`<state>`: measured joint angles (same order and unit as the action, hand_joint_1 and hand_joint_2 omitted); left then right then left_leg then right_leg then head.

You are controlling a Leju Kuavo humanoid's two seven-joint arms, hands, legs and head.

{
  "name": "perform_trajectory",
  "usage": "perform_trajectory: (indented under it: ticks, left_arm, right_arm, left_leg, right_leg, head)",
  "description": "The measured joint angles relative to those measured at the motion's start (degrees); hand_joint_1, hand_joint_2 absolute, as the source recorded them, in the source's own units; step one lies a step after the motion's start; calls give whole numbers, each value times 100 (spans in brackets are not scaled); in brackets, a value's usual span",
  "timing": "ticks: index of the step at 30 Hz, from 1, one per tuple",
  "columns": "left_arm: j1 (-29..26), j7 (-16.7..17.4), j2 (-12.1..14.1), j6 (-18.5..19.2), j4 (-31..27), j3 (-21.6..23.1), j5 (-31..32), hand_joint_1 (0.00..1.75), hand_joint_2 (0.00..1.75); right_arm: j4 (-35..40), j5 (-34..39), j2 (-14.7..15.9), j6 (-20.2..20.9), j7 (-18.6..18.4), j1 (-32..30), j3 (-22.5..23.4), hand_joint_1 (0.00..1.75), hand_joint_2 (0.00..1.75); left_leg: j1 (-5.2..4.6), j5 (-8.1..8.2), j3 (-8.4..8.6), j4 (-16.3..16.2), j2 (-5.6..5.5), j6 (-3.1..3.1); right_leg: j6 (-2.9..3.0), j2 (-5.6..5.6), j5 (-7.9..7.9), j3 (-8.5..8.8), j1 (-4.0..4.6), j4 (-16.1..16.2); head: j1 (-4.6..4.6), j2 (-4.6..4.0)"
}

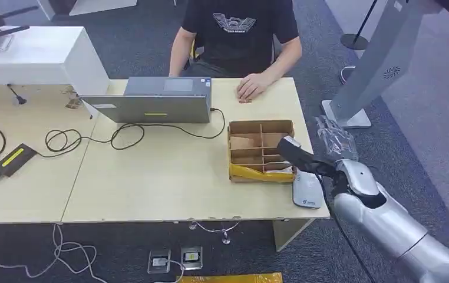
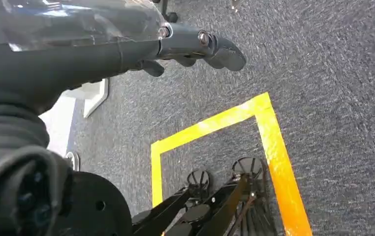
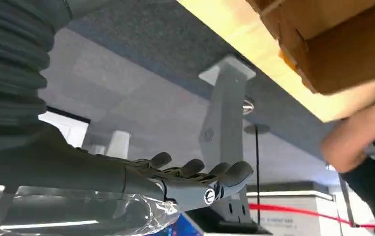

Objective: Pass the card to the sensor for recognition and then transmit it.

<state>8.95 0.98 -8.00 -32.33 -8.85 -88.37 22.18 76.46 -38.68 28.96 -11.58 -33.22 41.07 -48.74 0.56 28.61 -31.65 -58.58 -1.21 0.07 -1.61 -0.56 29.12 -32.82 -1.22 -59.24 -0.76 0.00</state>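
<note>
A cardboard box [image 1: 260, 150] with several compartments stands at the table's right end; its corner also shows in the right wrist view [image 3: 343, 54]. Something pale, perhaps a card [image 1: 279, 168], lies in its near right compartment, partly hidden. A flat grey-white sensor pad [image 1: 306, 191] lies on the table just in front of the box's right corner. My right hand [image 1: 293, 152] hovers past the table's right edge, fingers [image 3: 195, 174] stretched out and holding nothing. My left hand [image 2: 195, 46] hangs above the carpet, fingers apart and empty.
A person sits behind the table with a hand [image 1: 250, 88] resting near the box. A laptop [image 1: 151, 106], cables and a black adaptor [image 1: 15, 159] lie to the left. A grey stand [image 1: 381, 71] is at the right.
</note>
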Motion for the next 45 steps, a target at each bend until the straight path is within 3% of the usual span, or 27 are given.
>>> perform_trajectory:
  ticks: [8,18,45]
  left_arm:
    - [-3,0,9,-72,0,-2,-63,0,0]
    - [0,28,7,-125,0,-2,-153,0,0]
    - [2,214,7,-219,0,-2,162,0,0]
  right_arm:
    - [911,553,448,223,-360,372,-160,0,175]
    - [1497,-55,767,338,-651,629,-678,0,175]
    - [1728,-662,749,494,-566,426,-1582,0,175]
  left_leg:
    - [0,0,0,0,3,0]
    - [0,0,-2,0,1,0]
    - [0,0,-3,0,0,0]
  right_leg:
    - [0,0,0,0,0,0]
    - [0,1,0,0,0,0]
    - [0,1,0,0,1,0]
  head:
    - [2,0]
    - [2,0]
    - [0,0]
